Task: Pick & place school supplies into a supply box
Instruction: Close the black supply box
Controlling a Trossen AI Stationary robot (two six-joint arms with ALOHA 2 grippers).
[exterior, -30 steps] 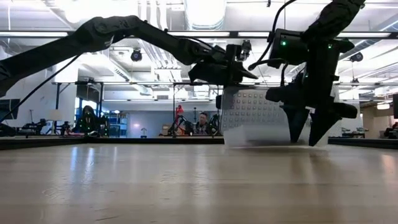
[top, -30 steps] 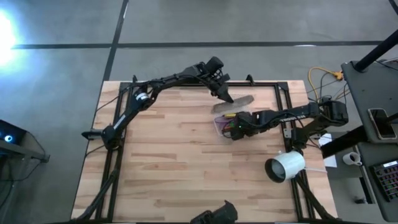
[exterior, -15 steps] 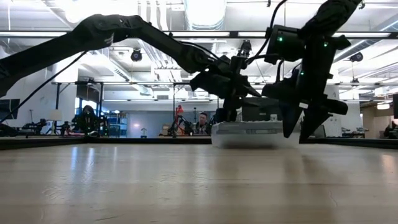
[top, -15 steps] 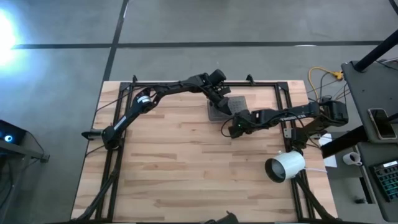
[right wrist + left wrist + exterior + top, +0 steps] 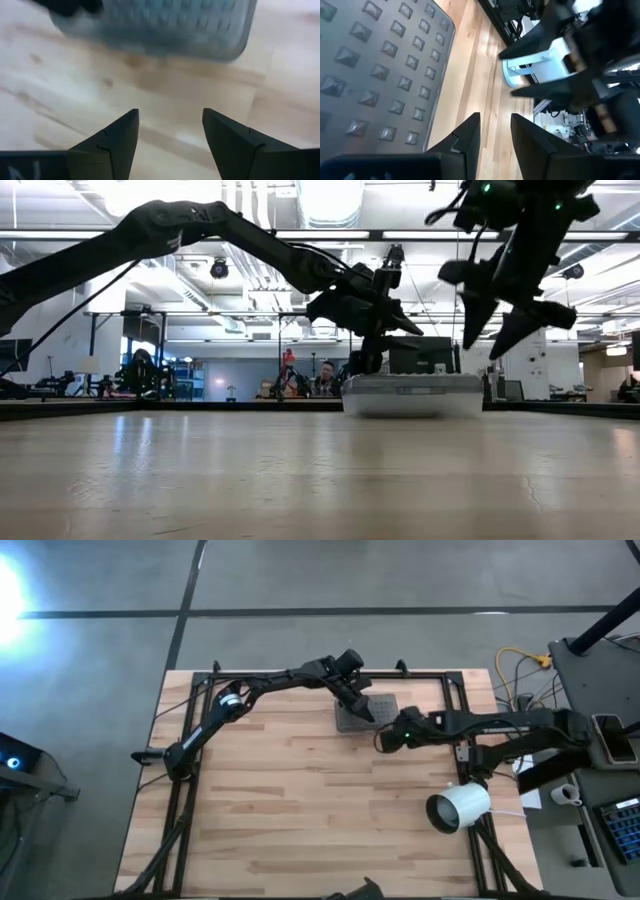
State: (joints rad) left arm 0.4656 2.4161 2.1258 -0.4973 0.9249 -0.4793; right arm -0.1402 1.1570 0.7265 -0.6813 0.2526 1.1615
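The supply box (image 5: 383, 706) stands at the table's far middle with its grey studded lid (image 5: 380, 75) down flat on it; in the low view the box (image 5: 412, 395) rests on its base. The lid hides the school supplies. My left gripper (image 5: 495, 127) hangs over the lid's edge (image 5: 362, 710), its fingers a narrow gap apart with nothing between them. My right gripper (image 5: 480, 352) is open and empty, raised above the box's right end (image 5: 386, 742). In the right wrist view the box (image 5: 165, 25) lies beyond my right gripper (image 5: 170, 117). My left gripper comes slanting down from the table's left over the lid's edge (image 5: 437, 125). I cannot tell whether its fingers (image 5: 372, 362) touch the lid.
A white cylinder (image 5: 460, 808) lies on its side near the table's right edge. A black frame (image 5: 300, 672) runs along the far and side edges. Bare wood (image 5: 300, 800) stretches from the box to the near edge.
The grey lid stood upright over the open box and has swung down flat onto it, my left gripper sinking along with it. My right gripper, which was low at the box, has risen clear, still open.
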